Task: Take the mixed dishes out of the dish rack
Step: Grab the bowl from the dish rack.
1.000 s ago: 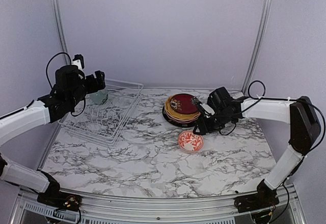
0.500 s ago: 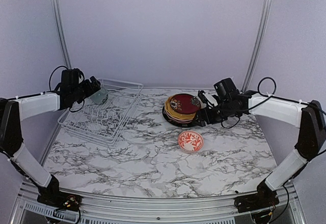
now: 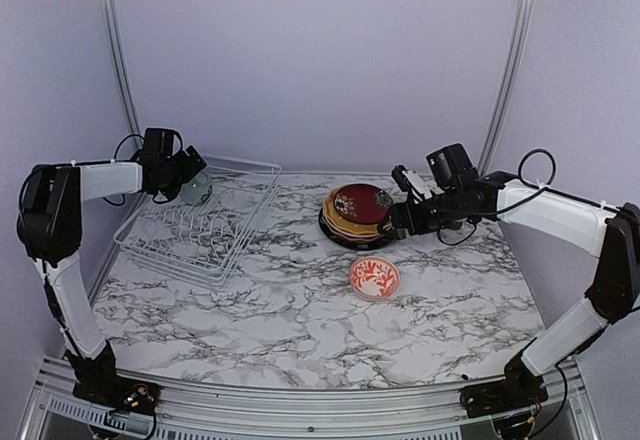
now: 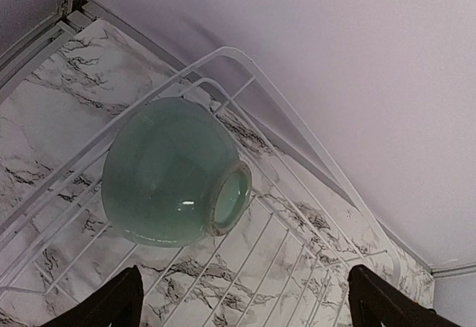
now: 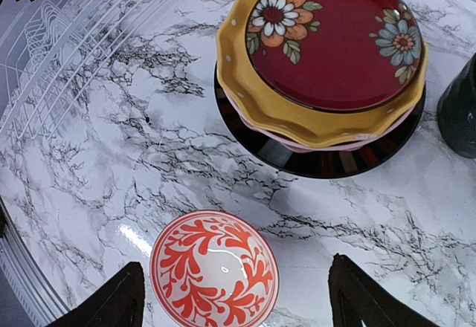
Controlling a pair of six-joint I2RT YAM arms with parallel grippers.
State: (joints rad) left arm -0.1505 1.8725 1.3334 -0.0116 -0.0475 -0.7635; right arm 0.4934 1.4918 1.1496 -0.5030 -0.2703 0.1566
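The white wire dish rack (image 3: 205, 228) stands at the table's left. A pale green bowl (image 4: 171, 175) lies on its side in the rack's far left corner. My left gripper (image 3: 186, 172) hovers just short of that bowl, jaws wide open and empty, with the fingertips (image 4: 111, 305) below it in the left wrist view. A stack of plates (image 3: 358, 215) sits right of centre, with the dark red floral plate (image 5: 335, 41) on top of the orange-yellow, pink and black ones. A red-and-white patterned bowl (image 5: 214, 271) rests upright on the table. My right gripper (image 3: 400, 217) hangs open above it, holding nothing.
A dark teal mug (image 5: 461, 115) stands right beside the plate stack, at the right edge of the right wrist view. The rack's upright prongs (image 3: 190, 228) fill its middle. Back wall and frame posts (image 3: 118, 60) close in behind the rack.
My right gripper opened wider and rose almost straight up; the red-and-white bowl stays on the table. The left arm stretched out toward the green bowl in the rack's far corner.
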